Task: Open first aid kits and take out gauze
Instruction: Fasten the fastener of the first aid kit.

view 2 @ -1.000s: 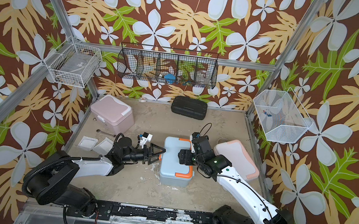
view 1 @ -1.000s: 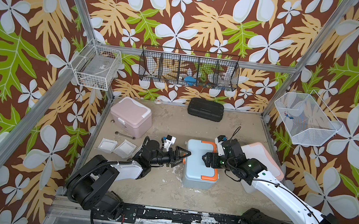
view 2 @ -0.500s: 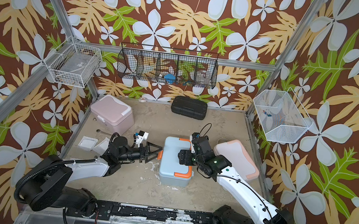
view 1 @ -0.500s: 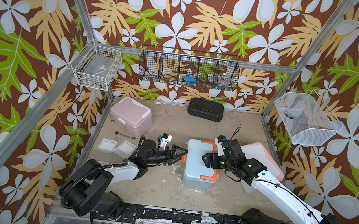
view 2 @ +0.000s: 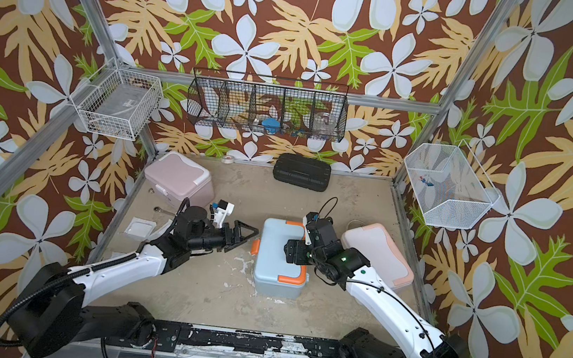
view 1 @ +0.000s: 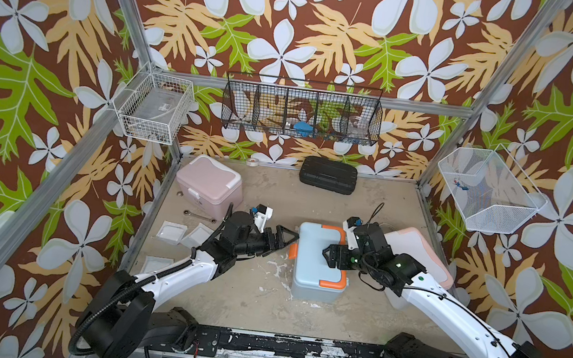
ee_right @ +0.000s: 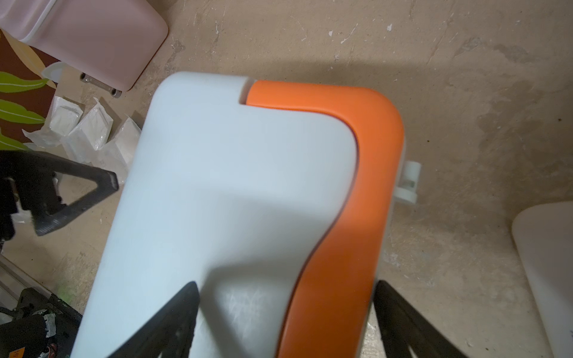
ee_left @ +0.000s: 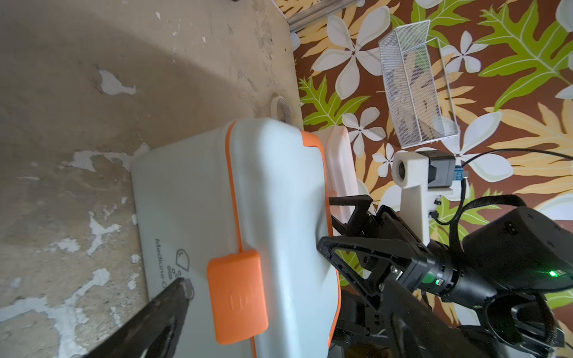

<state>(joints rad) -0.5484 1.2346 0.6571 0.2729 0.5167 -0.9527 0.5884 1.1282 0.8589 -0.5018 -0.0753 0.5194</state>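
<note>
A: Looking for the blue kit (view 1: pixel 318 260) first, so where from the left gripper (view 1: pixel 289 239)?
B: Dead ahead of its tips, touching or nearly so; cannot tell which. Standing on the counter (view 1: pixel 245 303), lid down, long axis lying crosswise to that gripper's reach, so broadside on, with the orange latch (ee_left: pixel 237 297) on the facing side
A: And the state of that gripper?
B: Spread wide, nothing between; both fingers in the left wrist view, one tip just beside the latch
A: Over on the right gripper (view 1: pixel 330 257)?
B: Spread too, reaching over the lid from the opposite side, astride the orange handle (ee_right: pixel 369 186); one finger over the lid top, the other past the handle edge, so no pinch by the look of it. Pressing down or hovering, cannot tell
A: Nearer to the latch, then?
B: The left, clearly. Judging by that: flip the latch with the left, steady the box with the right
A: And the gauze (view 1: pixel 171 232)?
B: Three packets already out on the counter, behind the left gripper beside its forearm. Behind too, the pink kit (view 1: pixel 209 185), shut; behind the right gripper, the white kit (view 1: pixel 424 245), half hidden under that arm
A: Surface and room?
B: Worn beige board, flaking paint, flat. Plenty of open counter on the near side of both grippers; black case (view 1: pixel 328 174) well apart
</note>
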